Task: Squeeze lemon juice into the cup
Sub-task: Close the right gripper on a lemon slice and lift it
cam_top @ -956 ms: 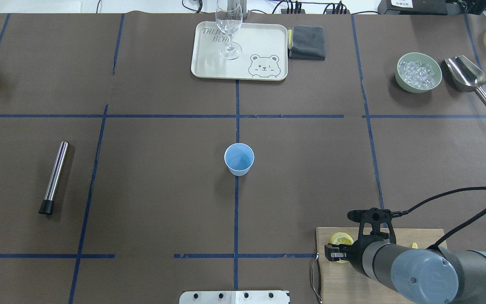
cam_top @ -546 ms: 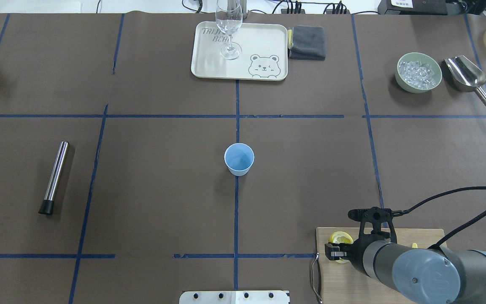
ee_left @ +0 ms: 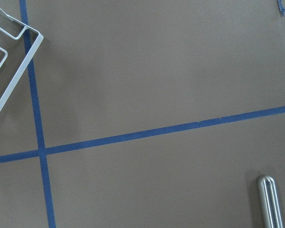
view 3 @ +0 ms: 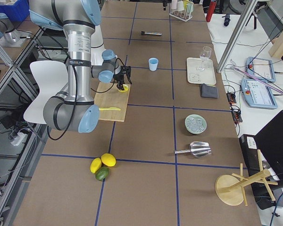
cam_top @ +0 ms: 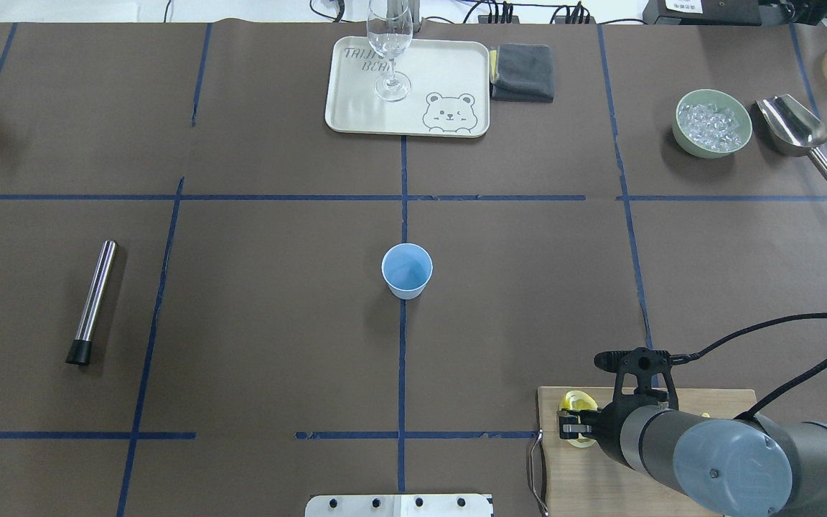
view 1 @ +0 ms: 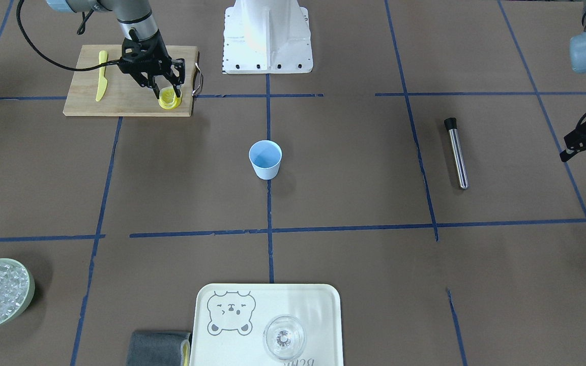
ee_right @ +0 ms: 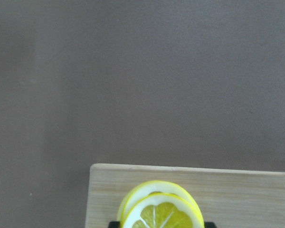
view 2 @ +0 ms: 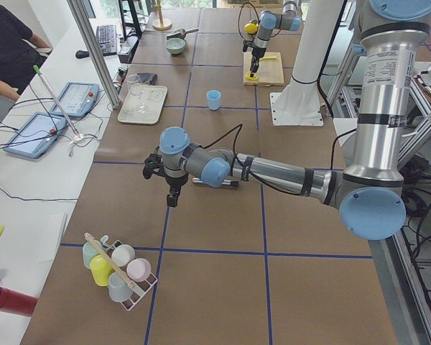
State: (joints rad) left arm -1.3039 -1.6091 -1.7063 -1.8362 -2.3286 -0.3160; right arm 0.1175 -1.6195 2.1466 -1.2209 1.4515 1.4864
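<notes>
Lemon pick-up is the step in hand. The lemon (ee_right: 162, 214) is at the corner of the cutting board (view 1: 120, 99), at the table's (cam_top: 277, 301) near right corner, well apart from the cup (cam_top: 407, 269). The right gripper (view 1: 167, 91) reaches down over it. In the right wrist view the jaws show as dark tips touching the slice's rim on either side, so we judge them clamped on the lemon. A second slice (ee_right: 154, 186) sits directly behind it, and we cannot tell whether the two touch. The left gripper (view 1: 584, 157) hangs over the far left of the table, away from the work. Its jaws appear spread and hold nothing.

We judge the task to be at an early stage, since nothing has reached the cup. The next move calls for lifting the lemon clear of the second slice, carrying it to the table's centre, stopping above the cup's mouth and only then pressing.

The lemon is a thin round disc with a bright yellow edge, a pale rim and spoke-like segments, and its face looks glossy. The cup is smooth light-blue plastic, handleless, tapering to its base, upright with its mouth open. The cutting board is pale wood with visible grain. The table has a matte brown surface crossed by blue tape lines.
</notes>
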